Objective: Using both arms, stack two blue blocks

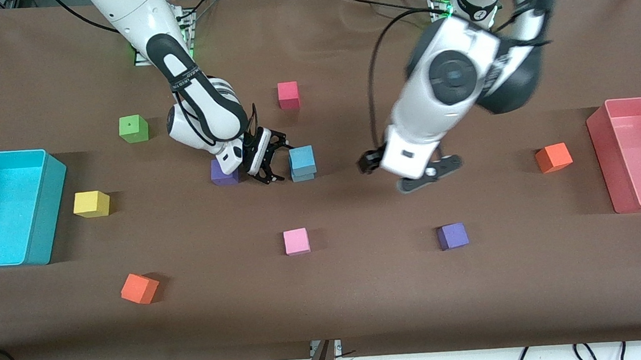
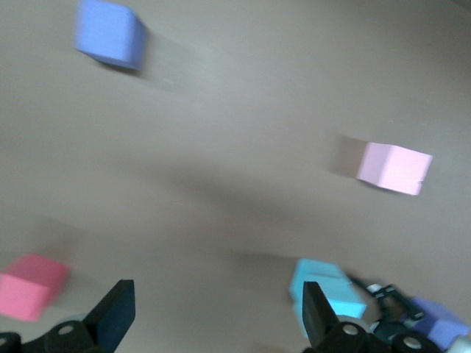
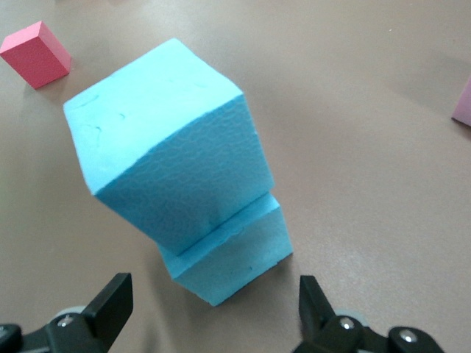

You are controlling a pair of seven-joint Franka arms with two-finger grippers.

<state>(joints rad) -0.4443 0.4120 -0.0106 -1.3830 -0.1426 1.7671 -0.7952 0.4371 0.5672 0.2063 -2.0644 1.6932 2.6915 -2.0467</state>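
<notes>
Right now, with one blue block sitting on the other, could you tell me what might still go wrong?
1. The top blue block sits twisted on the bottom blue block, so a nudge could topple it.
2. The right gripper, open, is close beside the stack and the purple block; a careless retreat could clip either.
3. The left gripper, open, looks blurred, probably moving nearby.

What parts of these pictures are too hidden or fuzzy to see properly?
- Purple block beside the blue stack: front view, partly covered by the right hand.
- Lower blue block: right wrist view, its top covered by the upper blue block.
- Left hand: front view, blurred; in its own wrist view the frame edge cuts off all but the fingertips.
- Turquoise bin and pink bin: front view, cut by the frame edges.
</notes>
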